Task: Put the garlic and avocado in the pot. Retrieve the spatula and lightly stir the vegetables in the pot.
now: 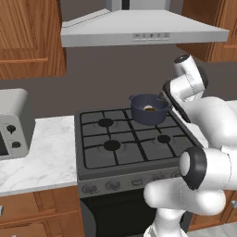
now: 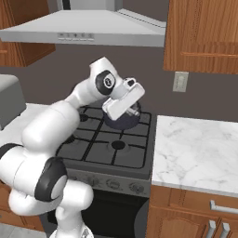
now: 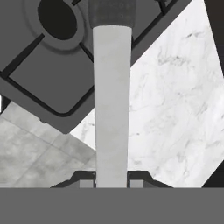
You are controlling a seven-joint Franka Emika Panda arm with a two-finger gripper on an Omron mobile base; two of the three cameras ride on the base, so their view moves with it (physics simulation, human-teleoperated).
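Observation:
The dark blue-grey pot stands on the stove's back right burner. Inside it lie a whitish bit, the garlic, and a brownish bit, the avocado, touching each other. In the hand view my gripper is shut on the spatula. Its pale grey length runs straight up from between the fingertips to a black end at the top edge. Below it lie a front stove corner and marble counter. My hand hovers just in front of the pot and hides part of it.
The stove has several black grates and knobs along its front. Marble counters flank it. A grey toaster oven sits at the far left. The range hood and wooden cabinets hang overhead.

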